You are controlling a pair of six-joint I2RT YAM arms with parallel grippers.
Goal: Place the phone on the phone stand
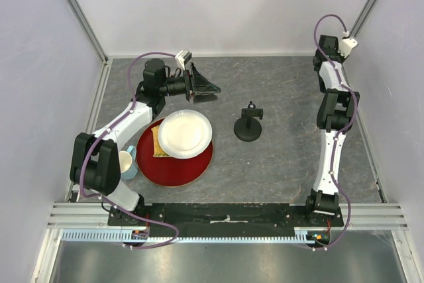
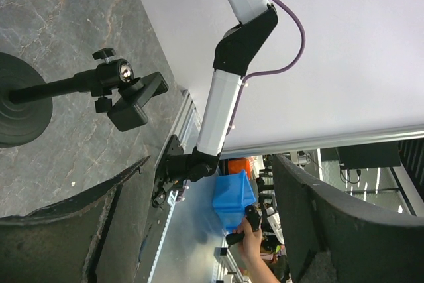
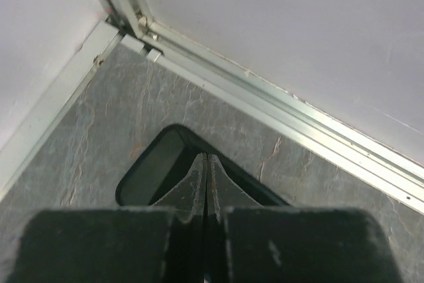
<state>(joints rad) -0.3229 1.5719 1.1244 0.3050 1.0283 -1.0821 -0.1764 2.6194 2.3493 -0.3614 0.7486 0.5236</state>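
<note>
The phone [image 3: 149, 170] lay flat on the grey table [image 1: 285, 157] in the far right corner, close to the metal rails at the foot of the two walls, and not yet on the phone stand [image 1: 248, 124]. Directly over it hung the right gripper [image 3: 207, 157], its two fingers clenched tip to tip with nothing seen between them. Whether the tips touched the phone's glossy face could not be told. From overhead the phone was hidden beneath the right arm, which reached along the table's right side to that corner. The stand stood upright on its round base near the middle of the table, well apart from the phone, its cradle atop the thin post. To the stand's left the left gripper [image 1: 213, 89] hovered above the table, turned on its side and pointing rightward, jaws spread wide and holding nothing. Nearer the left arm's base sat a white plate [image 1: 185, 134], resting on a larger red plate [image 1: 175, 164] and overlapping a yellow slab [image 1: 157, 142] that lay there too; a pale mug [image 1: 126, 162] stood just beside the red plate's left edge
</note>
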